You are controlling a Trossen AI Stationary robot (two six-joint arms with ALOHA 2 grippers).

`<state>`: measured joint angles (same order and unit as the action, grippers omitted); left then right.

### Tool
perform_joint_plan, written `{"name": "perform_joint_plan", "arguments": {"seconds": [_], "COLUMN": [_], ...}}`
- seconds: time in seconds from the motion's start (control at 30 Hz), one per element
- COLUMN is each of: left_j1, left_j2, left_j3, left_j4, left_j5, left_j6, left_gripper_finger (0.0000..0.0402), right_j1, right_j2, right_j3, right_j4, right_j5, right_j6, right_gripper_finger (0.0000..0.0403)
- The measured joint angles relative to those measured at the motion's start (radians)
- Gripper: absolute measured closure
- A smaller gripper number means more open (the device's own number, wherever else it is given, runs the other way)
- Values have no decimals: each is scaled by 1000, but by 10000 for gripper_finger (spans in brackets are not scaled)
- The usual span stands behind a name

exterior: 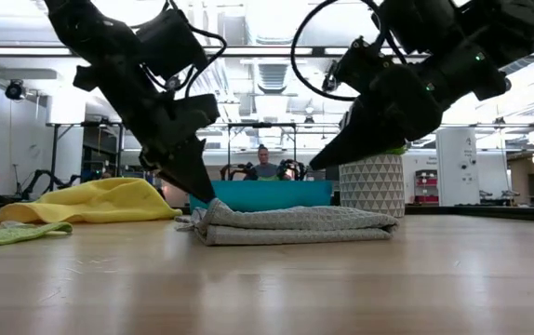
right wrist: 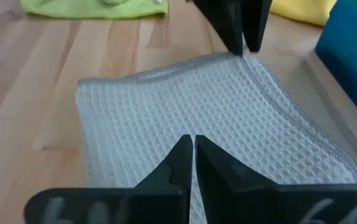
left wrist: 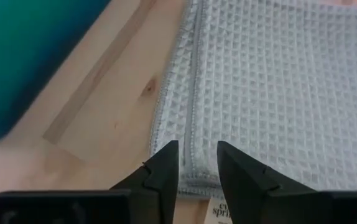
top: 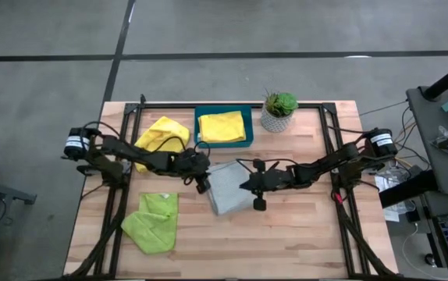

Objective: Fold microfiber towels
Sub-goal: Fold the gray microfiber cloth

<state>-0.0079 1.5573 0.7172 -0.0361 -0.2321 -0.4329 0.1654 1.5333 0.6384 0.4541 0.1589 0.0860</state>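
Folded grey towel point(top: 230, 187) flat on bench point(top: 286, 234). Left claw point(left wrist: 197, 163) parted over its edge, gripping nothing; right claw point(right wrist: 193, 149) closed above it.

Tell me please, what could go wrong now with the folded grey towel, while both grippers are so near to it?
1. The left gripper stands open right at the corner of the grey towel; when it lifts away, a finger may snag the hem and undo the fold.
2. The shut right gripper is low over the towel; if it slides, it may push the layers askew.
3. The teal tray lies close; the towel could be dragged against it.
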Motion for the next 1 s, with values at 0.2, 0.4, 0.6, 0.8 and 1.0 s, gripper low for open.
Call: {"name": "perform_joint_plan", "arguments": {"seconds": [0.2, 0.4, 0.6, 0.8, 1.0], "left_j1": [0, -1, -2, -1, -1], "left_j2": [20, 20, 20, 19, 10], "left_j3": [-4, -4, -4, 4, 24], "left_j4": [-4, -2, -11, -9, -11], "left_j5": [12, 47, 84, 84, 82], "left_j6": [-6, -6, -6, 5, 49], "left_gripper_finger": [307, 307, 339, 395, 399], "right_j1": [0, 0, 0, 0, 0], "right_j2": [0, 0, 0, 0, 0], "right_j3": [1, 1, 1, 1, 1], "right_j4": [7, 8, 8, 8, 8], "right_j5": [0, 0, 0, 0, 1], "right_j6": [0, 7, 11, 11, 11], "right_gripper_finger": [390, 390, 390, 390, 390]}}
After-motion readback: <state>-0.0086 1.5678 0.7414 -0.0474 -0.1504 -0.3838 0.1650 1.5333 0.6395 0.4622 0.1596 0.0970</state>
